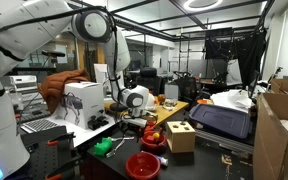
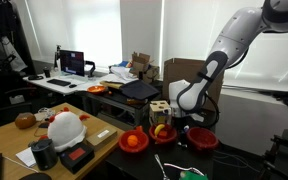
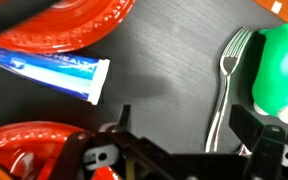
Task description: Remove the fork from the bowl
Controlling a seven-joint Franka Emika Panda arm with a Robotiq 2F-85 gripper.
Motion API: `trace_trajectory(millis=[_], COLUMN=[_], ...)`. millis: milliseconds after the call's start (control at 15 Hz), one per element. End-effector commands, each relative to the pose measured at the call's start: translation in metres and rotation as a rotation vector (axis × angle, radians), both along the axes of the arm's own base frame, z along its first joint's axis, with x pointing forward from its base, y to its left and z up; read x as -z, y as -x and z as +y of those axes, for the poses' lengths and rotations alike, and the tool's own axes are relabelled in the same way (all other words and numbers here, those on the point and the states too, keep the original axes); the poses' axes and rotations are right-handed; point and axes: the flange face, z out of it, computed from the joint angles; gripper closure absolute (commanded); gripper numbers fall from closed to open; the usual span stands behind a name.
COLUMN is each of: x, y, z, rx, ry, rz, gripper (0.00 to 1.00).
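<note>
The silver fork [image 3: 224, 90] lies flat on the dark table, tines away from me, outside any bowl. My gripper [image 3: 187, 122] is open just above the table, and the fork's handle runs between the fingers, close to the right one. The small red bowl [image 3: 14, 145] [image 2: 164, 133] shows its glossy rim at the bottom left of the wrist view. In both exterior views it holds fruit [image 1: 152, 135] next to the gripper. The gripper hangs low over the table in both exterior views [image 1: 134, 118] [image 2: 187, 126].
A wider red bowl [image 3: 79, 22] lies beyond the fork, with a blue and white tube [image 3: 44, 66] beside it. A green object [image 3: 281, 62] touches the fork's right side. A wooden block box [image 1: 181, 136] stands behind the bowls. Another red bowl [image 2: 134, 141] sits further along.
</note>
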Motion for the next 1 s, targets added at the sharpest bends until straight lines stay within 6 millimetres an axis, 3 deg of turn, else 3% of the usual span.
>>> trace_trajectory(millis=[0,600,933], x=[-0.049,-0.161,-0.218], y=[0.001,0.005,-0.004], z=[-0.011,-0.023,-0.034], rx=[0.031,0.103,0.189], ry=[0.043,0.126,0.16], rz=[-0.073,-0.129,-0.2], gripper=[0.0,0.0,0.0])
